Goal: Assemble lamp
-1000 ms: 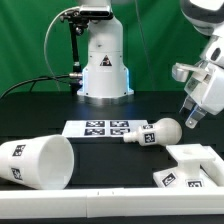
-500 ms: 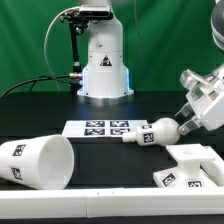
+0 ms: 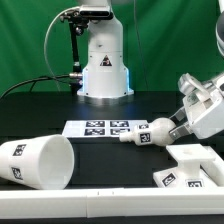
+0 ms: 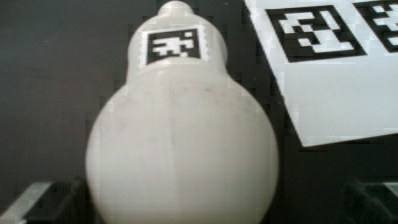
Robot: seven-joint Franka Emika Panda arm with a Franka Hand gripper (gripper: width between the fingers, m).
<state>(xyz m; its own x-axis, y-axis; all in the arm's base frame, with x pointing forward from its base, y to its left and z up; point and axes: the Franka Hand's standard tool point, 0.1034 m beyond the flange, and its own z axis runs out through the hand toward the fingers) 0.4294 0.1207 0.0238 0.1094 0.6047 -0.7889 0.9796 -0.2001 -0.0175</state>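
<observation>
The lamp's bulb [image 3: 150, 133] lies on its side on the black table, its stem toward the marker board [image 3: 100, 128]. My gripper [image 3: 176, 127] has come in from the exterior view's right and stands open, with the bulb's round end between its fingers. In the wrist view the bulb [image 4: 187, 130] fills the middle, its tag at the stem end. Dark fingertips [image 4: 43, 200] show at each side, apart from the bulb. The shade [image 3: 36, 162] lies on its side at the exterior view's left. The base [image 3: 190, 168] sits at the front right.
The white robot pedestal [image 3: 105, 65] stands behind the marker board [image 4: 329, 60]. A light strip runs along the table's front edge [image 3: 100, 215]. The base lies close below the gripper, toward the front.
The gripper has come down and moved toward the exterior view's left, reaching the bulb's round end. Its jaws stayed open. The bulb has shifted a little to the left; the shade and base have not moved.
</observation>
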